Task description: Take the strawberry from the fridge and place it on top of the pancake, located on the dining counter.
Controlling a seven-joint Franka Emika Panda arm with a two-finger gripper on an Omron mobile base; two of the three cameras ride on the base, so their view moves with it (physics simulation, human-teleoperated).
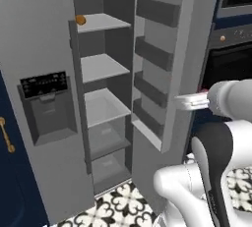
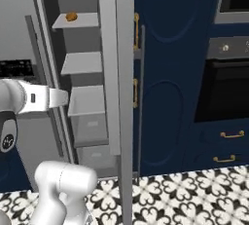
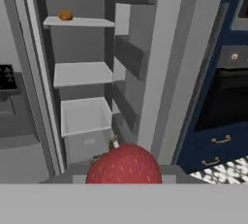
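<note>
No text, label or number can be read; the fridge's black dispenser panel shows only blurred marks.

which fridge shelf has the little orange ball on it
The topmost shelf of the open fridge: the orange ball sits on its left half. The shelves beneath it are bare.
</note>
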